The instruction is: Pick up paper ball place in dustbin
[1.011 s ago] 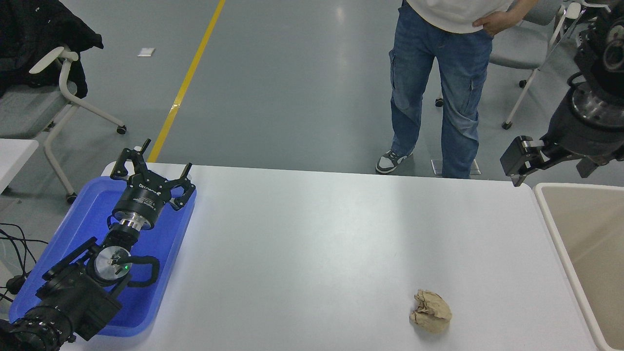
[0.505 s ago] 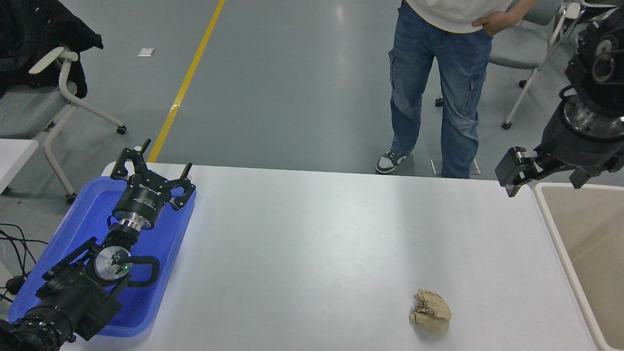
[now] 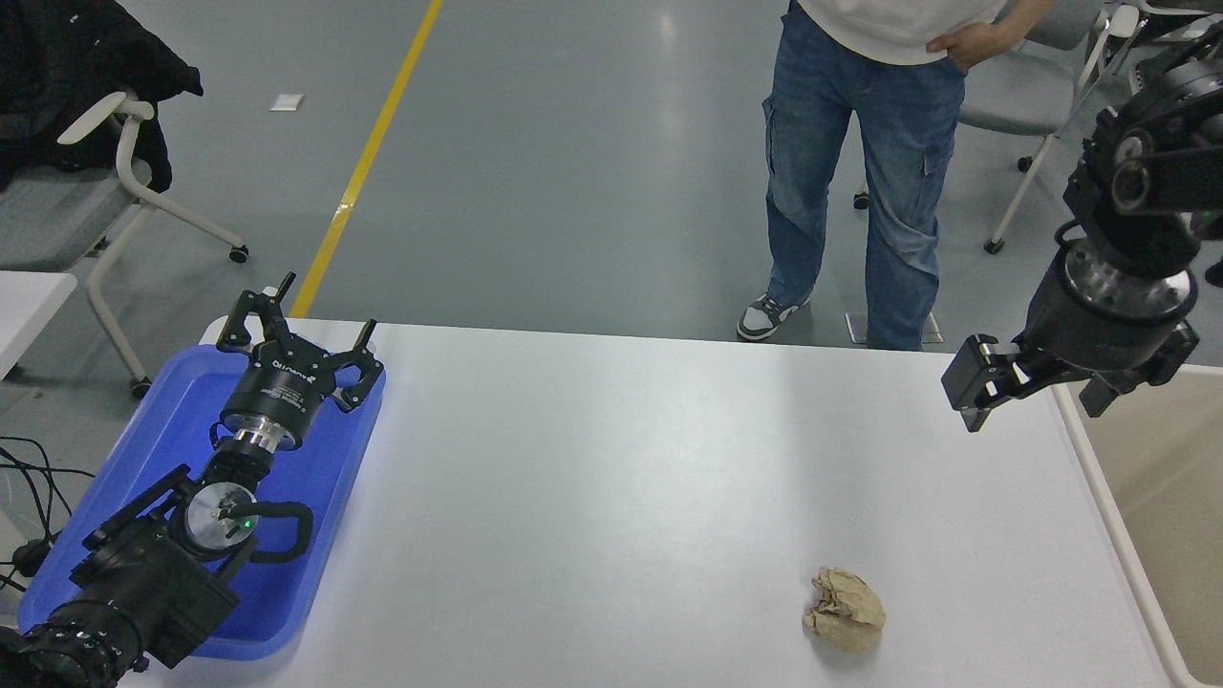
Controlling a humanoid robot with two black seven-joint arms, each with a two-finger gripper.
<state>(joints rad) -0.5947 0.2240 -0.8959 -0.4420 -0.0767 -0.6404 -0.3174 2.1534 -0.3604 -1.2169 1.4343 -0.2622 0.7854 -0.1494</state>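
Note:
The paper ball [image 3: 845,609], a crumpled tan wad, lies on the white table [image 3: 621,478] near its front edge, right of centre. The dustbin [image 3: 1173,506], beige with a pale rim, stands against the table's right end and is partly cut off by the picture edge. My right gripper [image 3: 1037,392] hangs open and empty above the table's far right corner, at the dustbin's far left corner and well behind the ball. My left gripper [image 3: 301,336] is parked open over the blue tray [image 3: 172,420] at the left.
A person in jeans [image 3: 860,182] stands just beyond the table's far edge. Office chairs stand at the back left [image 3: 124,191] and back right [image 3: 1032,96]. Cables [image 3: 29,497] hang at the left edge.
My right gripper has moved left and down, from above the dustbin's far corner to over the table's far right corner. The ball and the left arm have not moved.

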